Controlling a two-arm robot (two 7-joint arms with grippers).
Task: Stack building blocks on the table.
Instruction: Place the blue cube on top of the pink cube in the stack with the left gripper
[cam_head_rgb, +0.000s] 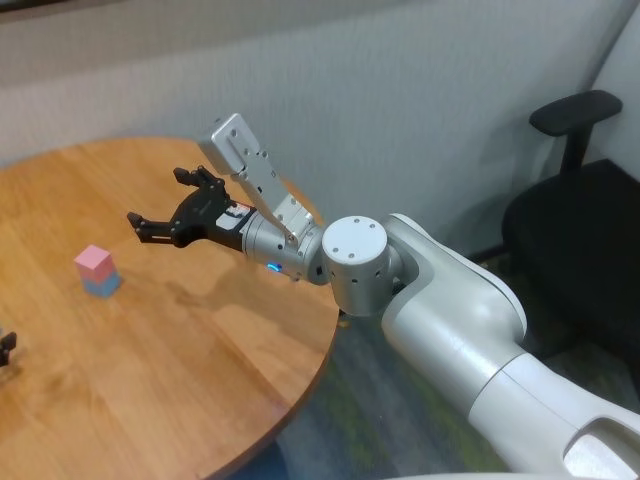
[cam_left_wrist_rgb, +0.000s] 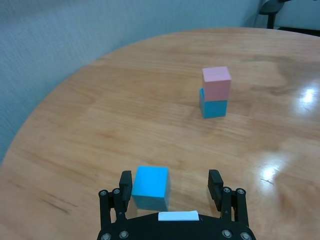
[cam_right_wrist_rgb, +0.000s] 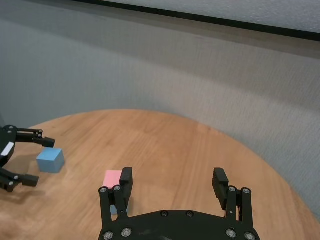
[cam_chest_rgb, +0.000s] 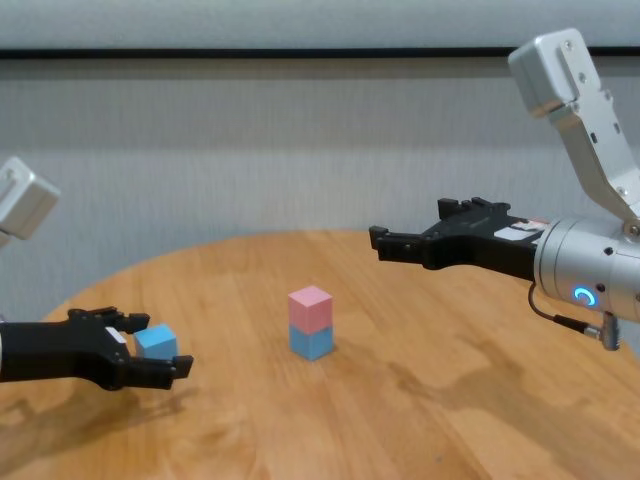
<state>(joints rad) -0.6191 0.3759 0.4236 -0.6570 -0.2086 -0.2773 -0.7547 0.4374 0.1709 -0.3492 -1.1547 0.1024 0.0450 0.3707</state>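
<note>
From the head view, the matte pink cube (cam_head_rgb: 92, 261) sits on a light blue cube (cam_head_rgb: 101, 284) on the round wooden plank table (cam_head_rgb: 200, 380), and the right gripper (cam_head_rgb: 165, 204) hangs above the wood with fingers spread and empty. The left wrist view shows the left gripper (cam_left_wrist_rgb: 171, 184) low at the table, fingers apart around the loose light blue cube (cam_left_wrist_rgb: 149, 187), apparently lined up for a grasp. The chest view shows the two-cube stack well apart from both grippers.

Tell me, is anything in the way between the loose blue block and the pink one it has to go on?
Nothing visible. Bare table lies between the loose blue block, sitting in the left gripper's open jaws, and the pink block.
</note>
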